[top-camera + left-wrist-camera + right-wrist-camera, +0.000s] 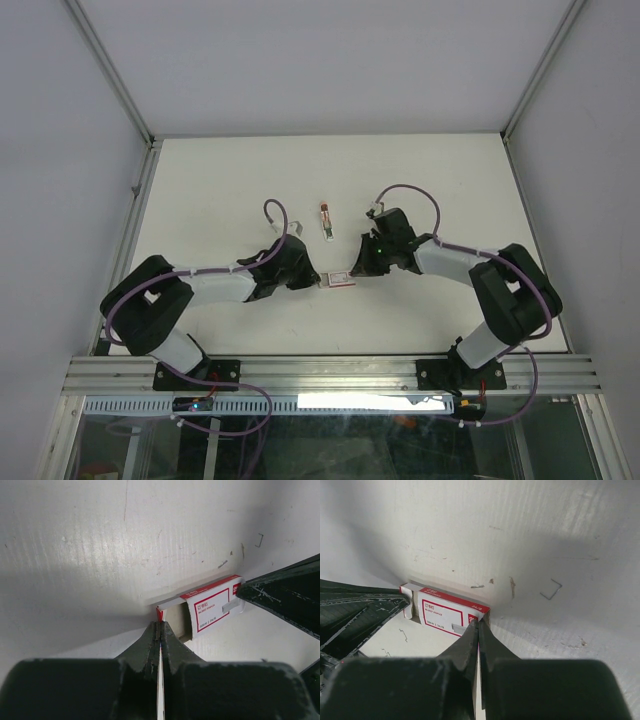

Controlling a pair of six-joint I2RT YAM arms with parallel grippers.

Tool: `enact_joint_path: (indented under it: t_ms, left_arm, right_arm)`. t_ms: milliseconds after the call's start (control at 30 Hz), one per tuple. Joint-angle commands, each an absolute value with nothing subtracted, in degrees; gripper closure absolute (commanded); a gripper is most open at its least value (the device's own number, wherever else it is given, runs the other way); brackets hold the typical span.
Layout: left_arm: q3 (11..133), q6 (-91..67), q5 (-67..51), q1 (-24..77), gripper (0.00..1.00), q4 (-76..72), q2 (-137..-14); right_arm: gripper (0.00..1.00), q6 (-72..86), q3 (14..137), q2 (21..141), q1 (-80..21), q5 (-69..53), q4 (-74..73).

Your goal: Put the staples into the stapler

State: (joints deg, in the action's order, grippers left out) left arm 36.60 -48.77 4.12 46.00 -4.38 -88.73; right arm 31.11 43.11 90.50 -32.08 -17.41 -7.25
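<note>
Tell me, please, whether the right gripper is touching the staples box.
Touching. The left wrist view shows the tip of the right gripper meeting the end of the box with no gap.

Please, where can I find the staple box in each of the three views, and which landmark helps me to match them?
Top external: the staple box lies mid-table, between the left end effector and the right end effector.
Left wrist: right of centre, just beyond the closed tips.
Right wrist: left of centre, beside the closed tips.
Shared landmark: the two black end effectors, one closed on each end of the box.
</note>
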Motion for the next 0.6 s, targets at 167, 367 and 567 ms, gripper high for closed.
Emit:
enact_joint_path:
  t_ms: [167,367,567]
  left_arm:
    - [35.21,-46.8,6.07,42.99,1.0,-3.36,-83.69]
    - [34.27,-42.95,5.12,39.4,1.0,-0.27,-79.74]
    - [35.75,-35.33,3.1,35.28,1.0,4.99,-77.53]
  right_arm:
    - [1.0,28.38,44.01,85.88,-30.88,-11.33,-10.27]
    - [1.0,27.13,43.37,83.01,-28.38,-8.07,-13.73]
    - [1.0,27.23,41.59,78.77,-23.15,-5.48,-16.21]
